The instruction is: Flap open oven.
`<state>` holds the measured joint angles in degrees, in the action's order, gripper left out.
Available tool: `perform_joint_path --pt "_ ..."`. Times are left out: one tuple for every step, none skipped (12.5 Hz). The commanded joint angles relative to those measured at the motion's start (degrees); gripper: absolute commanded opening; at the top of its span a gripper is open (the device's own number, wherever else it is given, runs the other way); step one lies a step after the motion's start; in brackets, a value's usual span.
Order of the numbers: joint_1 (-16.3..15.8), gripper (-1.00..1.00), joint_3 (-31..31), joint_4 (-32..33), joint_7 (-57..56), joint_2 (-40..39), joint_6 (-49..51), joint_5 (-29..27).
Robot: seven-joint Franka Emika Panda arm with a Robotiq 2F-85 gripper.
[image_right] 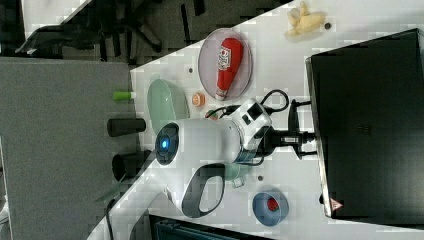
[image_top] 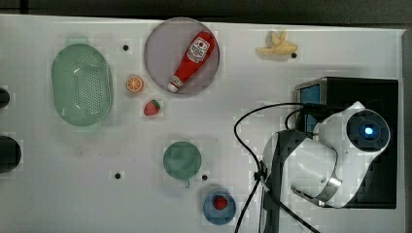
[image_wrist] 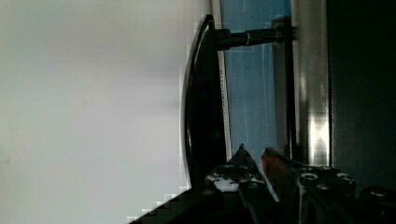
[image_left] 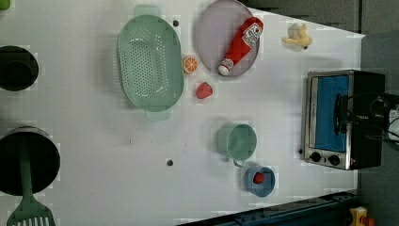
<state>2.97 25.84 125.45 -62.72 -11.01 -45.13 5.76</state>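
The oven stands at the left view's right, a black box with a silver front frame, its blue glass door standing flat in the frame. In the top view my arm covers most of the oven. In the wrist view the black bar handle runs in front of the blue glass. My gripper is shut, its fingertips close together in the slot between handle and glass, holding nothing. In the right view the gripper reaches the oven's front edge.
On the white table lie a green colander, a plate with a ketchup bottle, an orange slice, a strawberry, a green cup, a blue bowl and a banana. A black cable loops beside the arm.
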Motion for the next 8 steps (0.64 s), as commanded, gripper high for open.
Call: perform_joint_path --pt "-1.41 -0.65 -1.53 -0.13 -2.14 0.32 0.00 0.47" --pt "-1.92 -0.65 -2.34 0.22 -1.49 0.17 -0.04 1.63" --pt "-2.51 -0.65 -3.20 0.51 0.04 -0.01 -0.03 3.03" --pt "-3.10 -0.65 -4.03 0.81 2.84 -0.22 -0.04 4.73" --pt "-3.72 -0.65 -4.77 1.37 6.58 -0.37 -0.04 7.09" --pt "-4.33 -0.65 -5.53 2.05 10.91 -0.43 -0.08 9.86" --pt "-4.92 -0.65 -6.47 2.55 14.91 -0.49 -0.13 12.75" --pt "-5.46 -0.65 -7.43 2.86 18.76 -0.67 -0.05 15.79"
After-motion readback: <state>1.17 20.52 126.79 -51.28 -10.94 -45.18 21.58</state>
